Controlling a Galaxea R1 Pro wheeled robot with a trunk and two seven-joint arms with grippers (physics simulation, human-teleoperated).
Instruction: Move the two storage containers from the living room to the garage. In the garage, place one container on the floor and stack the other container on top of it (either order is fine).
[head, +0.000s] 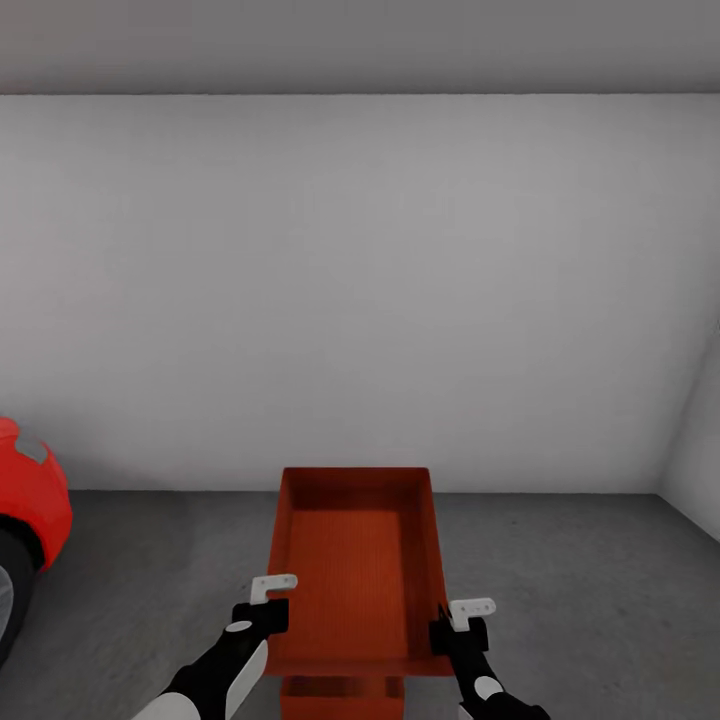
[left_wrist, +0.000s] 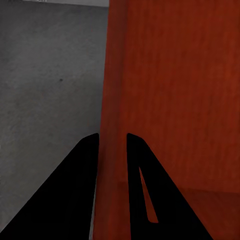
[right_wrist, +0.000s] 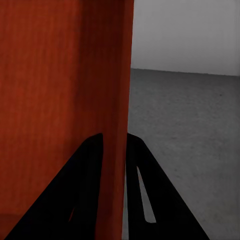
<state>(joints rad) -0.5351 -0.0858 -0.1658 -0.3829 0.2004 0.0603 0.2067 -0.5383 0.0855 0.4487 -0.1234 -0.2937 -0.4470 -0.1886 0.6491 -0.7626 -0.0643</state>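
Note:
A red-orange open-top storage container (head: 355, 565) is held up in front of me in the garage, over the dark grey floor (head: 580, 590). My left gripper (head: 272, 600) is shut on its left wall (left_wrist: 112, 125), one finger on each side. On the opposite side, my right gripper (head: 455, 625) is shut on the right wall (right_wrist: 117, 125). Directly below the held box, at the lower edge of the head view, part of a second storage container (head: 340, 697) shows; whether the two touch cannot be told.
A red car (head: 25, 510) with a dark wheel stands at the left. A plain light grey wall (head: 360, 290) runs across ahead, meeting another wall at the right corner (head: 690, 450). Bare concrete floor lies on both sides of the boxes.

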